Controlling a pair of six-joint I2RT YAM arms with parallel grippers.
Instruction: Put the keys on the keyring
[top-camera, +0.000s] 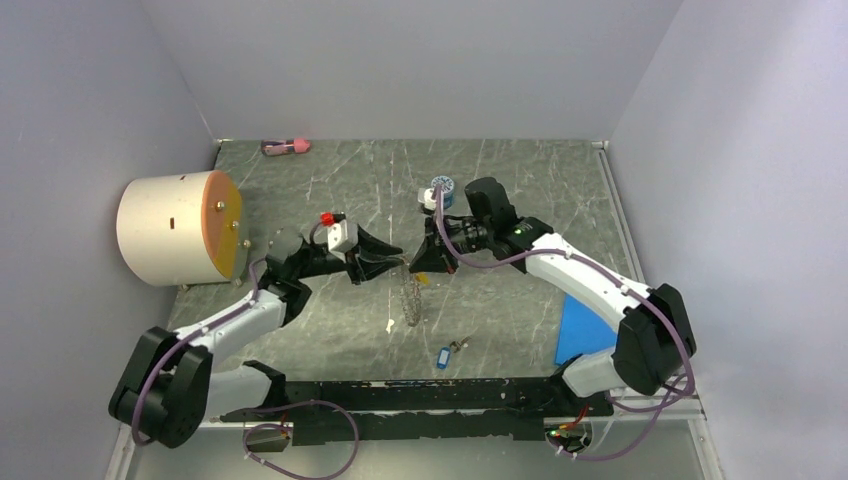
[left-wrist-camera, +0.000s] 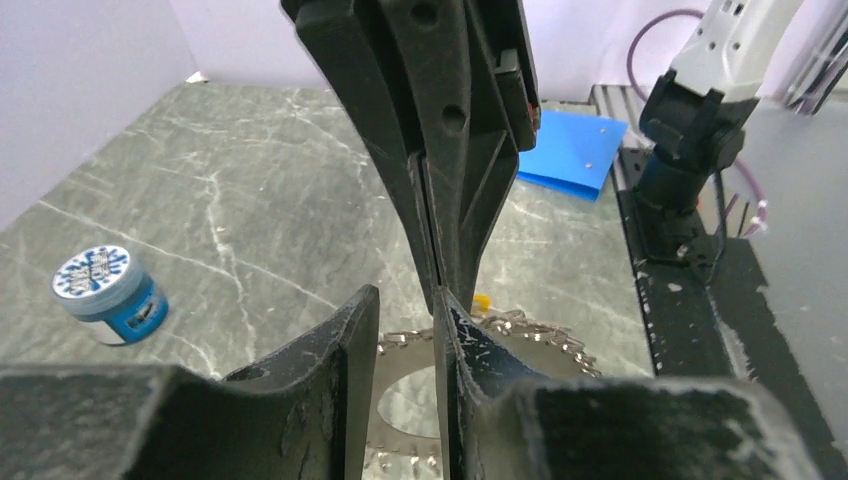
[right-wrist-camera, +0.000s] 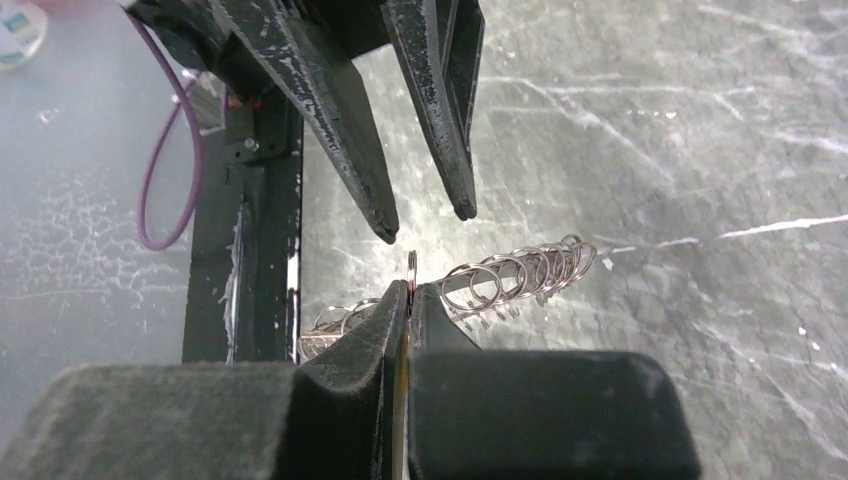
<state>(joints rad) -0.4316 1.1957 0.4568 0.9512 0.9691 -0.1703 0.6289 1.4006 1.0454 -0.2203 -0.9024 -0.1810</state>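
Keyring, a beaded coil of wire, is pinched between the closed fingers of the right gripper above the table. Left gripper meets it tip to tip, fingers apart and gripping nothing, just beside the coil. Blue-headed key lies on the table nearer the bases, well apart from both grippers; a yellow speck shows by the right fingertips

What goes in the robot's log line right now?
left gripper: open, beside keyring | right gripper: shut on keyring | blue key: on table, not threaded
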